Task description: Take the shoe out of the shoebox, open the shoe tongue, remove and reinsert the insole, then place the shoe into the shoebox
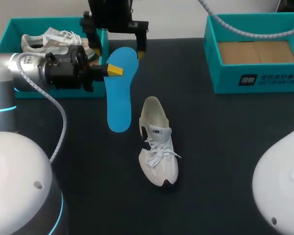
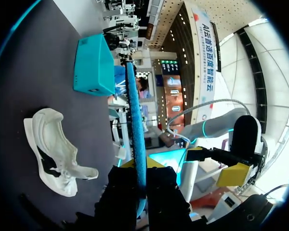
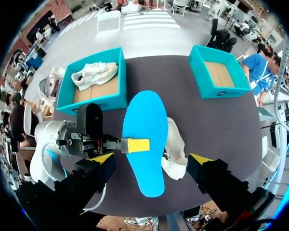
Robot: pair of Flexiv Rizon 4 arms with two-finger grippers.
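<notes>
Black tabletop (image 1: 210, 147) — white shoe (image 1: 159, 152), blue insole (image 1: 120, 93) aloft — teal shoeboxes (image 1: 257, 78) either side

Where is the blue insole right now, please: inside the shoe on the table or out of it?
Out. The left gripper is shut on the insole, holding it beside the shoe, not in it.

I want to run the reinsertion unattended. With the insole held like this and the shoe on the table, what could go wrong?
1. The left gripper pinches the blue insole at one side edge only, so it might twist or slip.
2. The shoe stands unheld on the table; pushing the insole in could shove or tip it.
3. The open right gripper hangs close above the insole and could bump it.
</notes>
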